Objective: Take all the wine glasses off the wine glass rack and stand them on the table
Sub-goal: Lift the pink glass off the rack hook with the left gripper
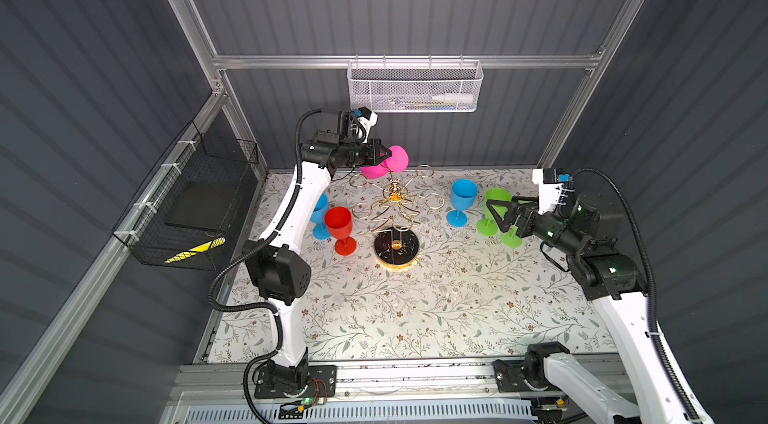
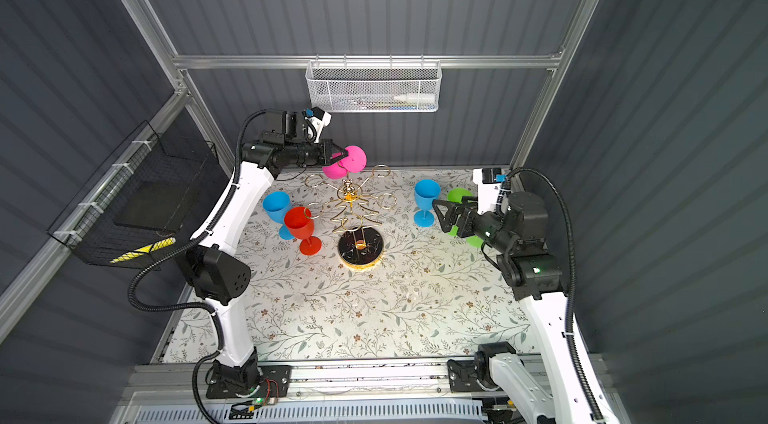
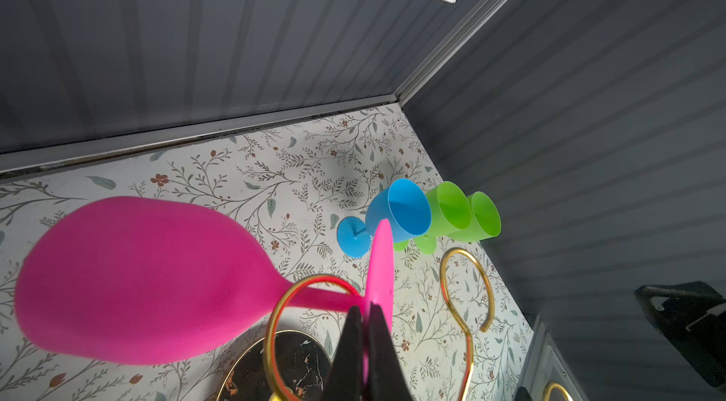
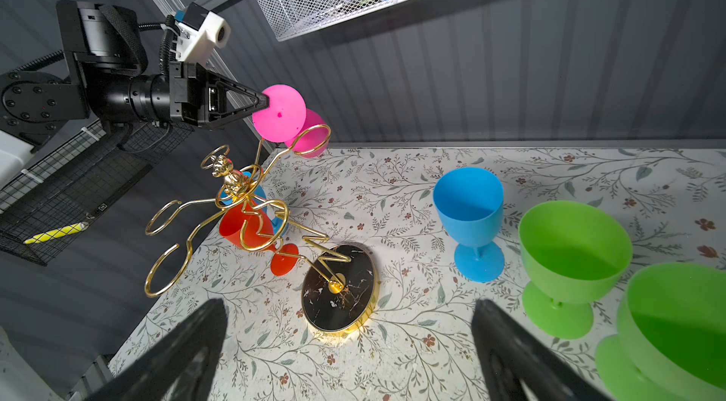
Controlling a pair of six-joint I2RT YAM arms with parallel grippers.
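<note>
Left claw (image 3: 365, 312) tight on pink wine glass (image 3: 129, 281), stem through rack (image 1: 395, 250)

On the floral surface (image 1: 415, 310) a red goblet (image 1: 338, 223) stands just beside a blue goblet (image 1: 319, 210), well apart from a second blue goblet (image 1: 463, 193) flanked by two green goblets (image 4: 573, 246), while a white mesh basket (image 1: 415, 87) and a black wire basket (image 1: 195, 202) hang on the walls.

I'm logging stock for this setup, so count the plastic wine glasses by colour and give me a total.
pink wine glass: 1
blue wine glasses: 2
red wine glass: 1
green wine glasses: 2
Total: 6
</note>
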